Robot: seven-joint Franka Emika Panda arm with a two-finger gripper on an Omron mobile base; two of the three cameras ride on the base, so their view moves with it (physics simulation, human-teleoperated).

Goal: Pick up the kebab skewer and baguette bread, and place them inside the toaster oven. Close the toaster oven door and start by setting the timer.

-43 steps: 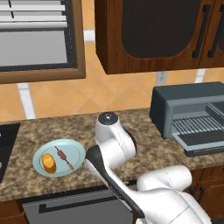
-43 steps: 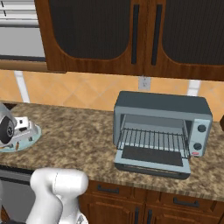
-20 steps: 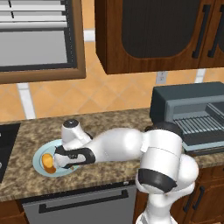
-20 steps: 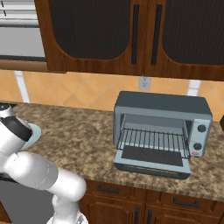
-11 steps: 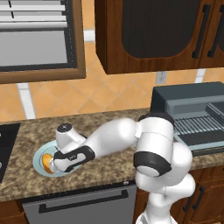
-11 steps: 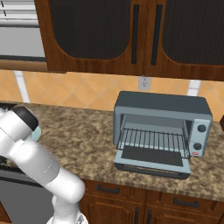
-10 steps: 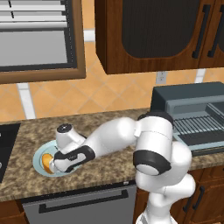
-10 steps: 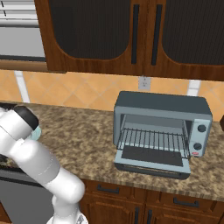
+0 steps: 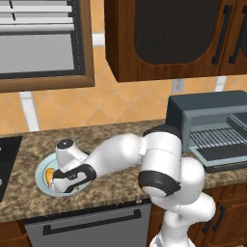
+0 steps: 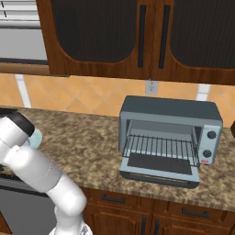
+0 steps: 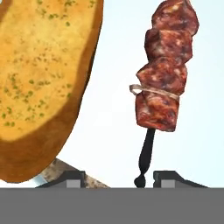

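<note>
The kebab skewer (image 11: pixel 162 70), dark red chunks on a thin dark stick, lies on a pale blue plate (image 11: pixel 114 109), its stick end pointing down between my fingertips (image 11: pixel 167 178). The golden baguette bread (image 11: pixel 41 78) lies beside it on the left. My gripper (image 11: pixel 120 181) is low over the plate, jaws part-way in with a gap on both sides of the stick. From the left base, the gripper (image 9: pixel 57 185) covers most of the plate (image 9: pixel 42 181), and an orange bit of the baguette (image 9: pixel 48 174) shows. The toaster oven (image 10: pixel 168 120) stands at the right with its door (image 10: pixel 159 173) folded down.
The speckled granite counter (image 9: pixel 111 198) runs between the plate and the oven (image 9: pixel 207 126). A black cooktop (image 9: pixel 6 164) borders the plate on the left. Dark wooden cabinets (image 9: pixel 169 38) hang overhead. My bent arm (image 9: pixel 159 164) spans the middle counter.
The hand has swung left and dropped onto the plate over the last second. Its jaws have narrowed around the skewer's stick. The oven has not changed.
</note>
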